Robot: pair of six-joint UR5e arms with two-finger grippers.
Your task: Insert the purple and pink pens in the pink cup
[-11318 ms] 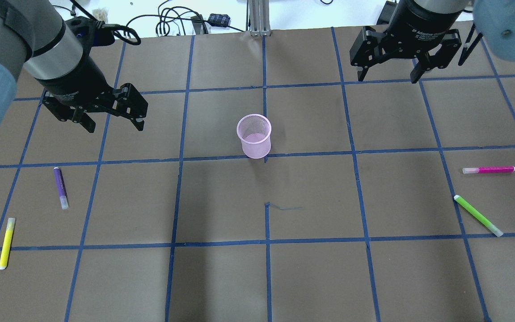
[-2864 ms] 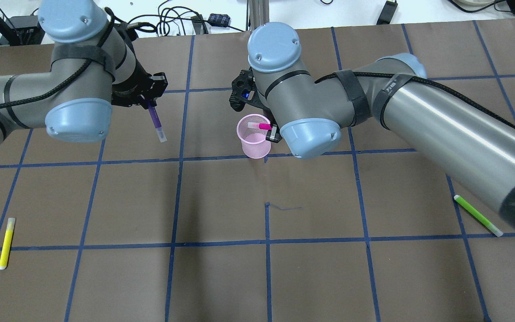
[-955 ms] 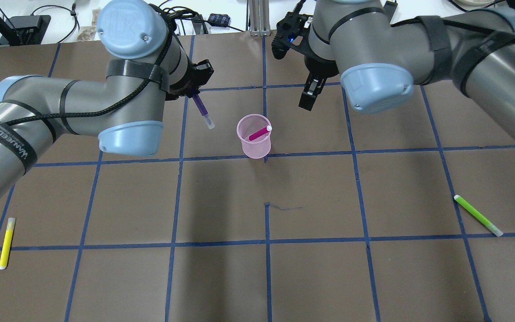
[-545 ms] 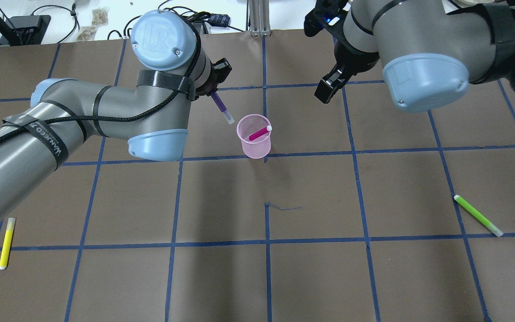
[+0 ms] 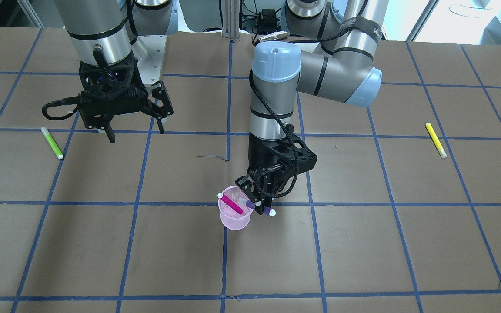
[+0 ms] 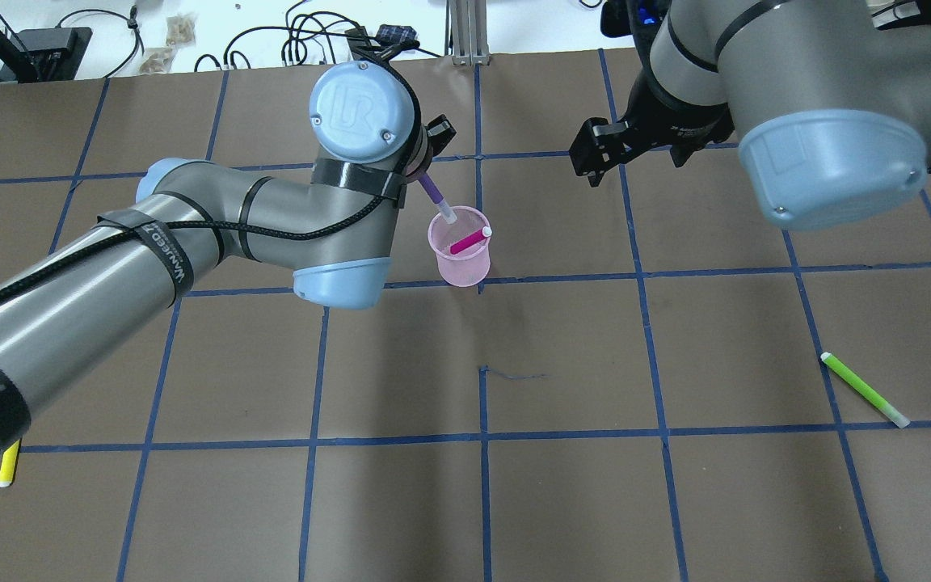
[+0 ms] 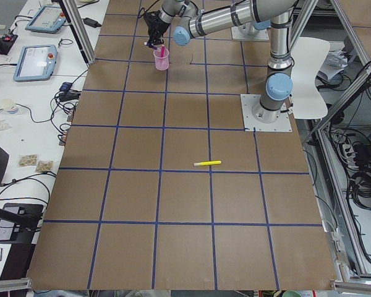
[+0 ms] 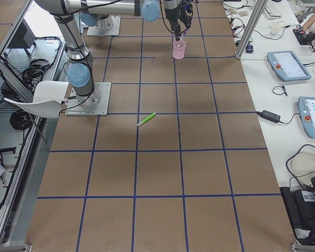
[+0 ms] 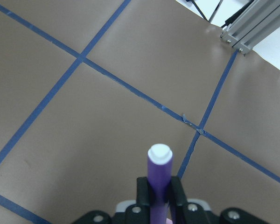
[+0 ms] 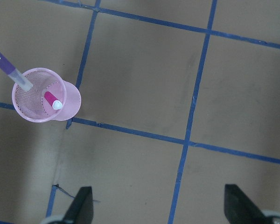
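Observation:
The pink mesh cup (image 6: 459,263) stands near the table's middle and also shows in the front view (image 5: 233,221) and the right wrist view (image 10: 71,100). The pink pen (image 6: 467,241) leans inside it (image 10: 51,100). My left gripper (image 5: 258,202) is shut on the purple pen (image 6: 436,196) and holds it tilted. The pen's clear cap end is over the cup's rim on the left-arm side (image 10: 9,67). The left wrist view shows the pen (image 9: 158,170) between the fingers. My right gripper (image 5: 135,131) is open and empty, raised away from the cup.
A green pen (image 6: 864,390) lies on the right side of the brown gridded paper. A yellow pen (image 6: 6,470) lies at the left edge, partly under my left arm. Cables (image 6: 304,36) run along the far table edge.
My left gripper has carried the purple pen rightward until its tip reached the cup's rim. My right gripper, having left the pink pen in the cup, has drawn back to the right.

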